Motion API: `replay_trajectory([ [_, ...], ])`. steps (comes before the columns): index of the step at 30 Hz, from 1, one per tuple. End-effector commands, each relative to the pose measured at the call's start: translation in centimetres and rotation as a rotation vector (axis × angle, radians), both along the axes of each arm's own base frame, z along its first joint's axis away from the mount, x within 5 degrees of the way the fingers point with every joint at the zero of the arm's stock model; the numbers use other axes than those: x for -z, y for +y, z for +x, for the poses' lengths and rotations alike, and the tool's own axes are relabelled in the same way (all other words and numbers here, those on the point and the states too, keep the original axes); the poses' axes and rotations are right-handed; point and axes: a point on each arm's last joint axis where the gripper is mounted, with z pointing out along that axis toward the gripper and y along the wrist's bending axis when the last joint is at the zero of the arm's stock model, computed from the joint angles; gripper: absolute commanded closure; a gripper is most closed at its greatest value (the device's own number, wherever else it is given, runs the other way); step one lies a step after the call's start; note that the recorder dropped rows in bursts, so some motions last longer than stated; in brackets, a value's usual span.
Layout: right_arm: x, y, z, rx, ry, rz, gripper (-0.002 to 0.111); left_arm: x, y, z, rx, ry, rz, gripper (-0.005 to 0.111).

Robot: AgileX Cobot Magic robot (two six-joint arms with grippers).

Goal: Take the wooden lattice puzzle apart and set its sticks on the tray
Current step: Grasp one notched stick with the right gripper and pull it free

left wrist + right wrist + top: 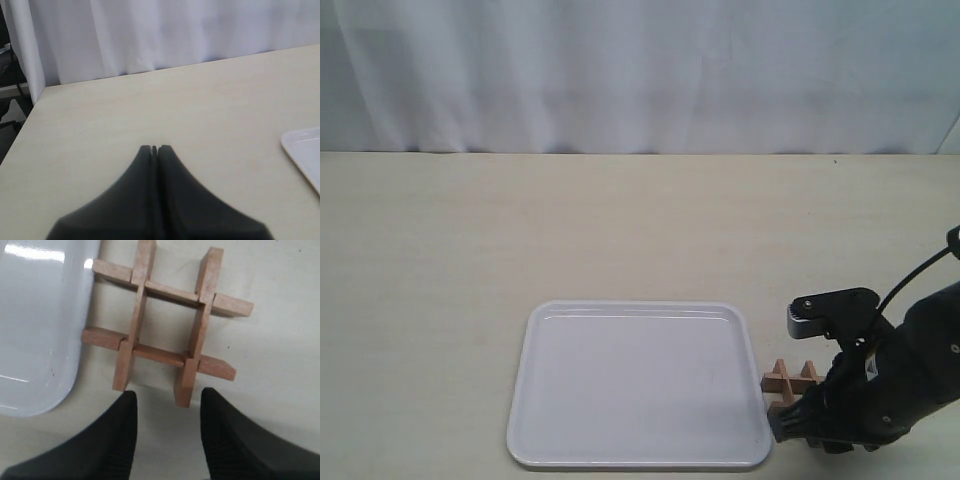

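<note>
Pale surface [620,220], white curtain [620,70] behind; puzzle [165,325] lies flat just off the tray's [640,390] right edge, maybe touching the rim, can't tell; right gripper [167,402] is partly open, empty, right in front of it, with two sticks [137,315] pointing back at the jaws, so that arm's nearer; left gripper [155,150] is pressed together on nothing; in the exterior view the right arm [910,370] covers the puzzle's near part.

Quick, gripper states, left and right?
Left gripper: closed, holding nothing.
Right gripper: open, holding nothing, with the puzzle right at its fingertips.
</note>
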Motion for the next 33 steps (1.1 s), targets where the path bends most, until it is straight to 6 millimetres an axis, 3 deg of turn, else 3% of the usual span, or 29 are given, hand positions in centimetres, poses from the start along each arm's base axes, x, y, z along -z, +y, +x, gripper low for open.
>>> replay_trajectory([
  [1, 0.1, 0.0, 0.0, -0.012, -0.012, -0.005, 0.069, 0.0, 0.0, 0.0, -0.004, -0.008, -0.007, 0.107],
  [6, 0.0, 0.0, 0.1, -0.014, -0.021, -0.004, 0.074, 0.0, 0.0, 0.0, -0.004, -0.008, -0.007, 0.107],
  [26, 1.0, 0.1, 0.4, -0.024, -0.011, -0.01, 0.075, 0.0, 0.0, 0.0, -0.004, -0.008, -0.007, 0.107],
  [30, 1.4, 0.1, 0.5, -0.033, 0.001, -0.018, 0.082, 0.0, 0.0, 0.0, -0.004, -0.008, -0.007, 0.107],
  [33, 1.6, 0.1, 0.6, -0.037, -0.002, -0.019, 0.096, 0.0, 0.0, 0.0, -0.004, -0.008, -0.007, 0.107],
])
